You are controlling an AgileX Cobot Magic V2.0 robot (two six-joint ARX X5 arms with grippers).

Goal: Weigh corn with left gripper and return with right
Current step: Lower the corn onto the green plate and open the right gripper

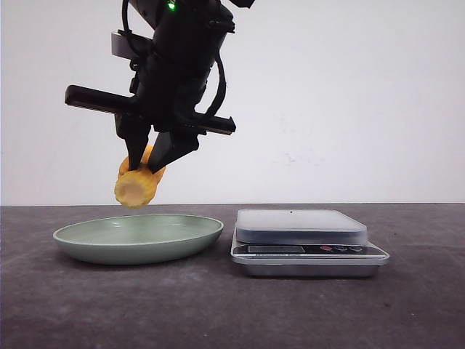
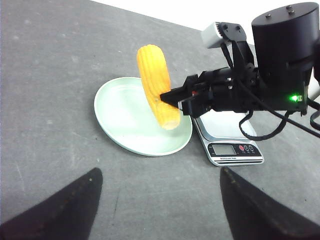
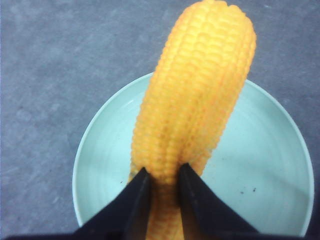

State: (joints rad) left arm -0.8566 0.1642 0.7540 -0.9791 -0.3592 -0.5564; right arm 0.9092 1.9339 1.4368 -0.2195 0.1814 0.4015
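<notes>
The yellow corn [image 1: 138,185] hangs in the air just above the pale green plate [image 1: 87,243], tilted, not touching it. My right gripper [image 1: 145,169] is shut on it from above. The right wrist view shows both black fingers [image 3: 137,200] pinching the corn [image 3: 195,90] near its lower end, over the plate [image 3: 100,150]. My left gripper [image 2: 160,172] is open with nothing between its fingers, over bare table short of the plate [image 2: 120,115]. From there I see the corn [image 2: 156,87] held by the right gripper [image 2: 170,97]. The left gripper is out of the front view.
A silver kitchen scale [image 1: 301,225] with nothing on its platform stands just right of the plate. Its display [image 2: 223,149] and buttons face the front. The table is dark grey with a white wall behind it.
</notes>
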